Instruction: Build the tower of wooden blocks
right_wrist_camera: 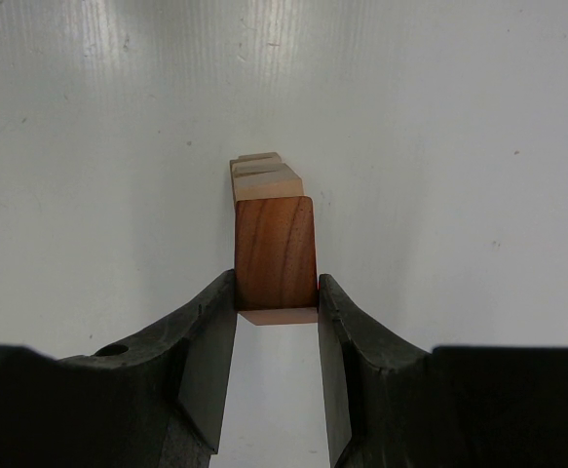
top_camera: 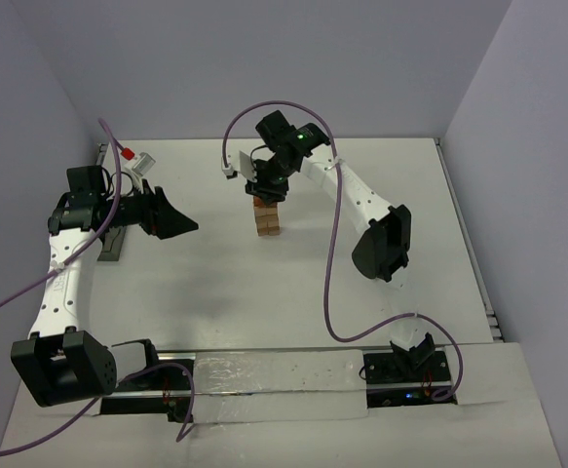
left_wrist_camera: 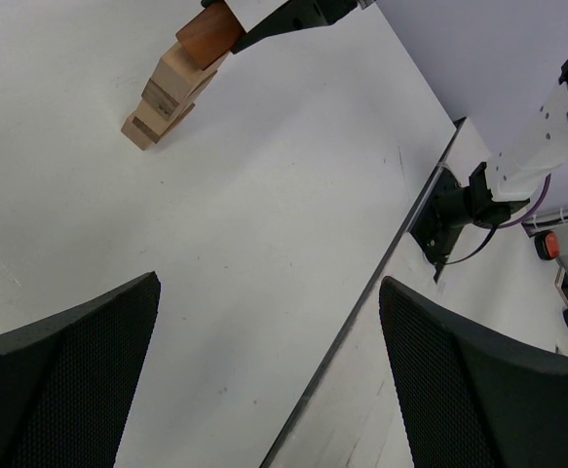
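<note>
A short column of light-tan wooden cubes stands on the white table at the middle back; it also shows in the left wrist view and the right wrist view. My right gripper is shut on the reddish-brown wedge block and holds it on top of the column; the wedge also shows in the left wrist view. In the top view the right gripper partly hides the wedge. My left gripper is open and empty, well left of the tower; it also shows in its own wrist view.
The small red-and-grey object at the back left is the camera on the left gripper, with its cable plug. A dark mount sits under the left arm. The right arm's base and cable stand along the front rail.
</note>
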